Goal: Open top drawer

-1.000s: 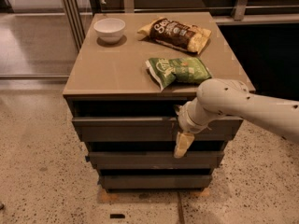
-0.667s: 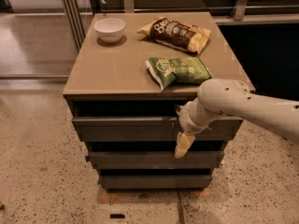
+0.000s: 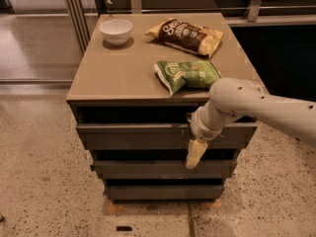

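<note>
Gripper [image 3: 196, 153]: hangs tip-down before the right part of the top drawer [image 3: 138, 135] front; open or closed, cannot tell.
Change: none in the past second; gripper and drawer sit as before, so the pull looks not yet begun.
Top drawer: directly under the tabletop [image 3: 123, 73], front facing the camera, long axis left to right.

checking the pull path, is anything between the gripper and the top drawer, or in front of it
Nothing visible does. The gripper hangs in front of the top drawer, right of centre; only floor lies ahead.
</note>
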Robot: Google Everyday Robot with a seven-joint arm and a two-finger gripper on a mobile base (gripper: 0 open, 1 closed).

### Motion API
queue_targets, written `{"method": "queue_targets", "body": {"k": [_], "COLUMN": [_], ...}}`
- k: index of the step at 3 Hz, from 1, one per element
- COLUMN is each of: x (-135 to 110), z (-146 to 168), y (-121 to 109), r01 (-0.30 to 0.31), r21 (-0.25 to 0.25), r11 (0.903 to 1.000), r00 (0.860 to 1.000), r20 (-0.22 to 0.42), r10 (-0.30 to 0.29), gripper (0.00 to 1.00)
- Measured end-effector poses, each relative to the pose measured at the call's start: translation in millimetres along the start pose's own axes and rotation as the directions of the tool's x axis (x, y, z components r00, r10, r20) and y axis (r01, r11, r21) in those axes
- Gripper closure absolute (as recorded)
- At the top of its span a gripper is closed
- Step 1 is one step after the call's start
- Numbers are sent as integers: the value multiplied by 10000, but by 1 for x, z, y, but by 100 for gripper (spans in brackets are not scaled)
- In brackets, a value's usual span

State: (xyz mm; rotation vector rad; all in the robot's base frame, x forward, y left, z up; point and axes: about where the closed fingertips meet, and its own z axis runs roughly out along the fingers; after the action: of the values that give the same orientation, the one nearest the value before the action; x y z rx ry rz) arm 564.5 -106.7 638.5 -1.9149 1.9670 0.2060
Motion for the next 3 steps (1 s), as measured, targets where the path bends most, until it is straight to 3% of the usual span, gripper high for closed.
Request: {"method": "queue_targets", "body": {"k": [3], "x": [7], "z": [-14], "y": [25], "r01": [-812], "r21": [-1549], "r11": [9846], "r00": [9967], "r20": [-93], "r10": [807], "gripper": [0]}}
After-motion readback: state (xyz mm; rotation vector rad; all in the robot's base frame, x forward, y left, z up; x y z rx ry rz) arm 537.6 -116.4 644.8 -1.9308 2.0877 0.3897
